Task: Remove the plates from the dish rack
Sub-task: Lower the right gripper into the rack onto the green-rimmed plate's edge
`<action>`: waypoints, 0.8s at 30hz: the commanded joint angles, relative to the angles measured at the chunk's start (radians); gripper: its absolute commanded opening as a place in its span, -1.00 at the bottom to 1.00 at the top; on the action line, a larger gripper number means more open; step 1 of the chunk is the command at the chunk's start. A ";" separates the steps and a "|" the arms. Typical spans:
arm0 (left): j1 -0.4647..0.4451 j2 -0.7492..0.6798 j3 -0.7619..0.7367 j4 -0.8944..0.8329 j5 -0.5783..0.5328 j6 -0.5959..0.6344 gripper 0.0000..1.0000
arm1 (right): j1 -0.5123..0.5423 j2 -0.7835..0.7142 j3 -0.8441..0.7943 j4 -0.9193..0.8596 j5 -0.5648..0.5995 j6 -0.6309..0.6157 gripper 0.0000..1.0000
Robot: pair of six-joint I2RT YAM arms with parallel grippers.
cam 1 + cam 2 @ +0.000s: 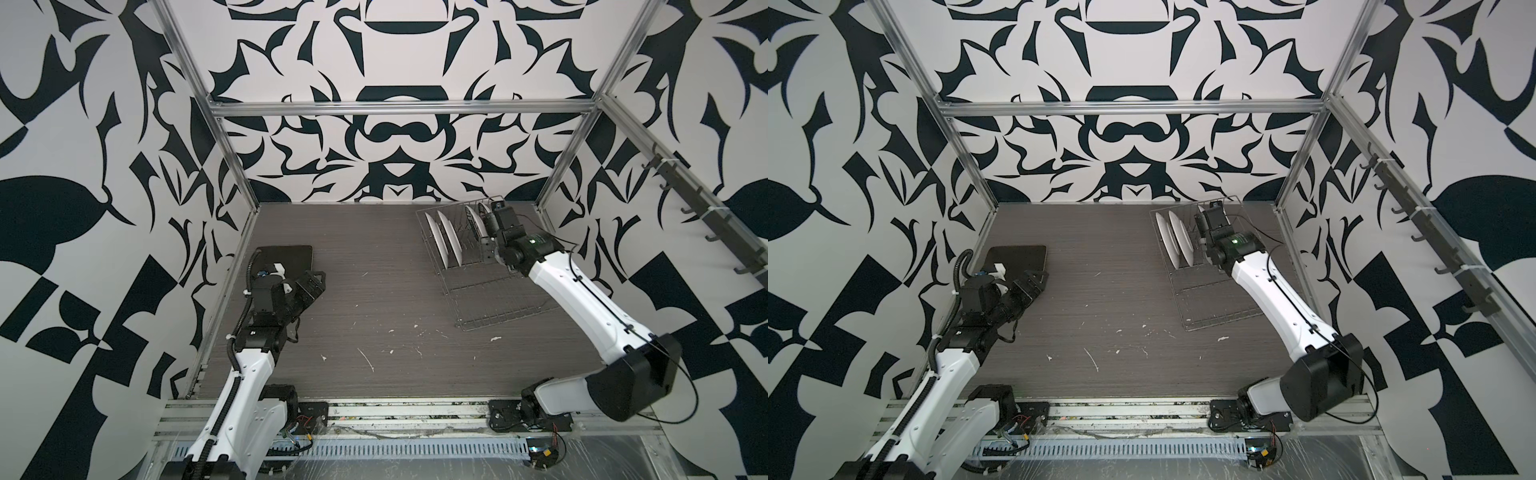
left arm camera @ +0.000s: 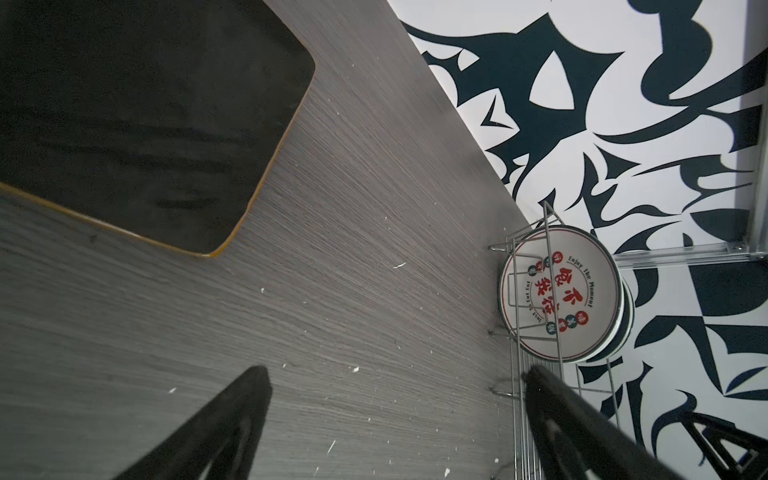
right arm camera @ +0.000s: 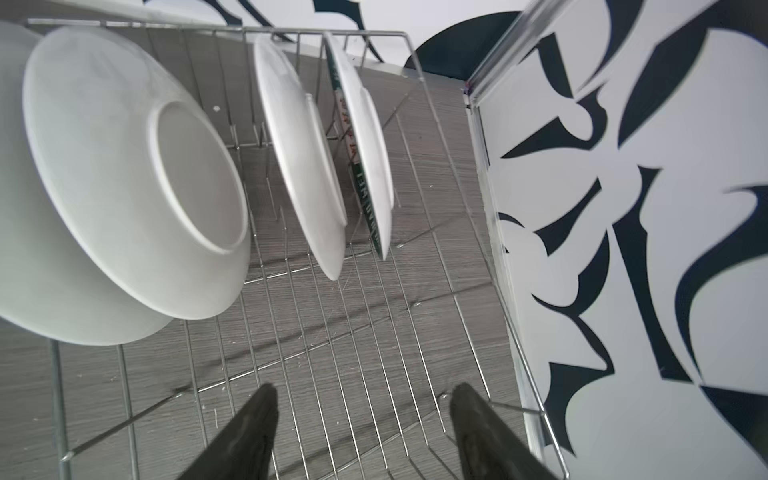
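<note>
Top views both show the dish rack (image 1: 494, 291) at the far right of the bench (image 1: 374, 270). Four white plates (image 1: 446, 241) stand on edge in its far half, two and two, and its near half is bare. A dark square plate (image 1: 291, 257) lies flat on the bench at the far left, well apart from the rack, so I judge one plate unloaded and four left to take out. Left wrist view: the left hand (image 2: 395, 395) is spread wide and empty above the bench, near the dark plate, and a lettered plate (image 2: 561, 295) shows through the rack's tall end. Right wrist view: the right hand (image 3: 361, 411) hangs over the rack's wires, partly open with nothing in it, near the plates but touching none.
</note>
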 commanded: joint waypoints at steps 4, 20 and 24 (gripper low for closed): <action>-0.007 0.026 0.047 -0.005 0.010 0.033 0.99 | 0.001 0.153 0.163 0.013 0.031 -0.045 0.30; -0.007 0.087 0.105 -0.007 0.011 0.050 0.99 | -0.002 0.487 0.417 0.036 0.209 -0.122 -0.01; -0.007 0.094 0.119 -0.014 0.012 0.055 0.99 | -0.004 0.548 0.471 0.028 0.268 -0.149 -0.06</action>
